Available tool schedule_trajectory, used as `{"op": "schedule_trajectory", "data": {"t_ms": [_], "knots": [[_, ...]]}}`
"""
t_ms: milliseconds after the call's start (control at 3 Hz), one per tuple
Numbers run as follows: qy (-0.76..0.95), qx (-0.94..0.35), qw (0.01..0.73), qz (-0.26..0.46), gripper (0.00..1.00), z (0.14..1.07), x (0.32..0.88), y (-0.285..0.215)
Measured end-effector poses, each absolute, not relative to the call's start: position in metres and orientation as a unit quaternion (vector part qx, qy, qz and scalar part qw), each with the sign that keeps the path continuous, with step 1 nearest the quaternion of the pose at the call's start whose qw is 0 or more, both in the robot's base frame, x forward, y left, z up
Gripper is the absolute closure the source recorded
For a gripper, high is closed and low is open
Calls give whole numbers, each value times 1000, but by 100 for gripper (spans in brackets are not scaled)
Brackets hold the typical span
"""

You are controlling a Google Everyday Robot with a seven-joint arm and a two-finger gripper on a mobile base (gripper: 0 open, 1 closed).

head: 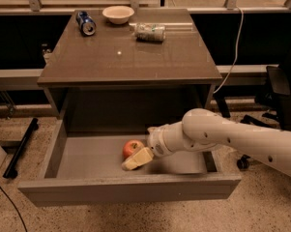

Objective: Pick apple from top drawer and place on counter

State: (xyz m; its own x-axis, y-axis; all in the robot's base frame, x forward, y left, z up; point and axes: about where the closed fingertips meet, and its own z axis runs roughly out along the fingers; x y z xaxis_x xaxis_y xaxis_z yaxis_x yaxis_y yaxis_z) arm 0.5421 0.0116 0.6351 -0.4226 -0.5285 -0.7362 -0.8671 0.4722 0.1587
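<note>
The apple [132, 147], small and red-orange, lies on the grey floor of the pulled-out top drawer [87, 161], near its middle. My gripper [138, 159] reaches into the drawer from the right on a white arm. It sits low, right against the apple's front right side. The brown-grey counter [130, 57] is above the drawer and behind it.
On the counter's far edge lie a blue can [85, 22], a pale bowl [118, 14] and a crushed silver-green can [150, 32]. An office chair [280, 88] stands to the right. A white cable [237, 47] hangs by the counter's right side. A black bar [20, 149] lies on the floor at the left.
</note>
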Motion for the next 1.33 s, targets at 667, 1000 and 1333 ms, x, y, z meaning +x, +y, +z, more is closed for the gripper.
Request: {"op": "schedule_trajectory", "data": {"t_ms": [667,1000,1333], "knots": [[784,-447,311,297,39,622,542,38],[781,-451,313,298,63,626,542,39],[767,-460,331,301,94,658,547,28]]}}
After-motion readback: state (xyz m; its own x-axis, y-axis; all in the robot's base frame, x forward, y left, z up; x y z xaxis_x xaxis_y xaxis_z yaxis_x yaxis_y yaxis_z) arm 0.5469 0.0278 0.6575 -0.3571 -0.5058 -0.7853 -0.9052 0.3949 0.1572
